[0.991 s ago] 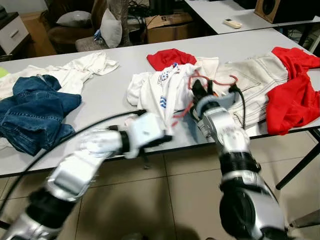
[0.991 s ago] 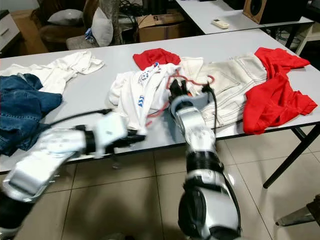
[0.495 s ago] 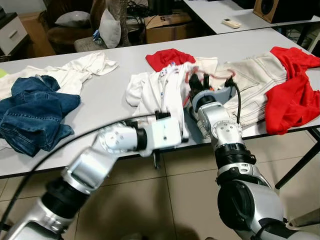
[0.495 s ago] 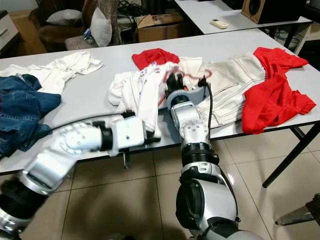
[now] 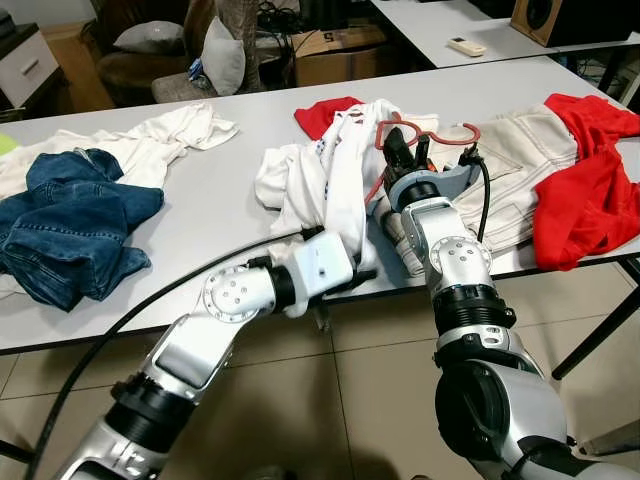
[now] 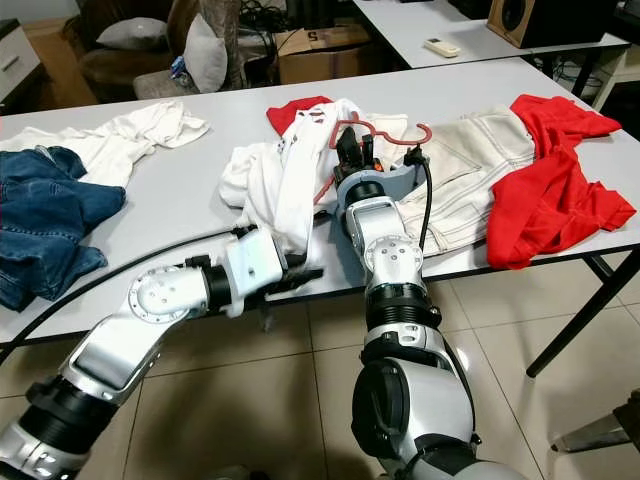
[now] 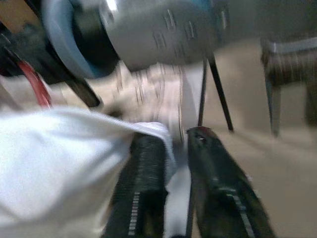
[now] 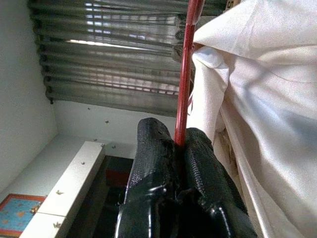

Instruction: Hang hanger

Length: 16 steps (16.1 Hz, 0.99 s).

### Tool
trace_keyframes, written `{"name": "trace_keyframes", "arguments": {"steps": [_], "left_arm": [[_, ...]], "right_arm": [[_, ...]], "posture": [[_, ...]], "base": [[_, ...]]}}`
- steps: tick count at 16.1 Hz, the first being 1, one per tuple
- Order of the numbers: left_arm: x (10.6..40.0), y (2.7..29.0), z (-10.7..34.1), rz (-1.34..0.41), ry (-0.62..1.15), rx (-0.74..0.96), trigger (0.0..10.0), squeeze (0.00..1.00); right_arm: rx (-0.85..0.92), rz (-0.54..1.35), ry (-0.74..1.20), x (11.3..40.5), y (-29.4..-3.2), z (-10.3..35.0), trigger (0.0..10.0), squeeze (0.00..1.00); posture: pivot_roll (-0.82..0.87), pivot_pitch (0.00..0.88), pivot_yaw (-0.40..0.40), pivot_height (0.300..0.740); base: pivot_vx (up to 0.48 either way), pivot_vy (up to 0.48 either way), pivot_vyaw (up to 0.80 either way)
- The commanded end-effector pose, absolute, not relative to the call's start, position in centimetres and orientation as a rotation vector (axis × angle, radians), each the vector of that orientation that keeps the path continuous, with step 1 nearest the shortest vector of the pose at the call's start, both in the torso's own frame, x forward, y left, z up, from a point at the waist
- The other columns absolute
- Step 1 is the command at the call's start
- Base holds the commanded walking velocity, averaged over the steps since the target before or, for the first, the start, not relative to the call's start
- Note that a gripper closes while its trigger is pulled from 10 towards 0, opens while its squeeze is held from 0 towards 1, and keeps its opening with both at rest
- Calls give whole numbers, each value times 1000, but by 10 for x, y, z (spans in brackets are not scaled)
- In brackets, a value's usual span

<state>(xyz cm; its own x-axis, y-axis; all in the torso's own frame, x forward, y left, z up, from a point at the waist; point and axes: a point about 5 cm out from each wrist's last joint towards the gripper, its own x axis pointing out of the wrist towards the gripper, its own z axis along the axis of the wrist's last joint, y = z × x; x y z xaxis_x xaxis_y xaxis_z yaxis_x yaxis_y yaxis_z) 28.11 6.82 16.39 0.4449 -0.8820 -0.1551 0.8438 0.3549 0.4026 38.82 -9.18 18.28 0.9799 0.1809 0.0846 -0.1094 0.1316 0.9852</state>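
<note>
- Since a second ago the red hanger (image 5: 425, 135) has been lifted off the cloth pile, and the white shirt (image 5: 330, 185) now drapes from it.
- At the bench's near edge (image 5: 150, 315), the left gripper (image 7: 171, 168) is open, with the shirt's hem looped loosely over one finger.
- Just behind, the right gripper (image 8: 179, 144) is pressed tight on the hanger's thin red bar.
- Its long axis runs front to back across the bench, hook toward the cream trousers (image 5: 520, 165).
- Bare tabletop lies between the shirt and the blue jeans (image 5: 70, 225).
</note>
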Motion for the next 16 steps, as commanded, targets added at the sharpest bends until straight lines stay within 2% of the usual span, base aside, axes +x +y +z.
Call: {"name": "trace_keyframes", "arguments": {"steps": [1, 4, 7, 8, 10, 12, 14, 16], "left_arm": [[278, 65, 177, -1136, -168, 382, 10000, 1000], [269, 63, 191, -1191, -206, 267, 10000, 1000], [257, 71, 178, -1286, -113, 371, 10000, 1000], [259, 78, 172, -1261, -74, 460, 10000, 1000], [265, 82, 177, -1218, -48, 475, 10000, 1000], [269, 91, 169, -1173, 104, 534, 10000, 1000], [279, 94, 175, -1054, 137, 424, 10000, 1000], [281, 84, 189, -1019, 116, 140, 10000, 1000]], "right_arm": [[1446, 315, 41, 387, -61, 206, 10000, 0], [1438, 321, 56, 387, -60, 204, 10000, 0], [1434, 295, 43, 388, -68, 201, 10000, 0], [1439, 292, 36, 389, -71, 202, 10000, 0], [1441, 291, 34, 389, -72, 202, 10000, 0], [1429, 277, 35, 390, -73, 202, 10000, 0], [1412, 259, 33, 391, -75, 201, 10000, 0], [1430, 235, 28, 392, -79, 200, 10000, 0]], "posture": [[12, 0, 104, 740], [11, 0, 108, 740], [10, 0, 112, 740], [10, 0, 112, 740], [11, 0, 112, 740], [14, 0, 112, 740], [15, 0, 114, 740], [16, 0, 117, 740]], "base": [[0, 0, 0], [0, 0, 0], [0, 0, 0], [0, 0, 0], [0, 0, 0], [0, 0, 0], [0, 0, 0], [0, 0, 0]]}}
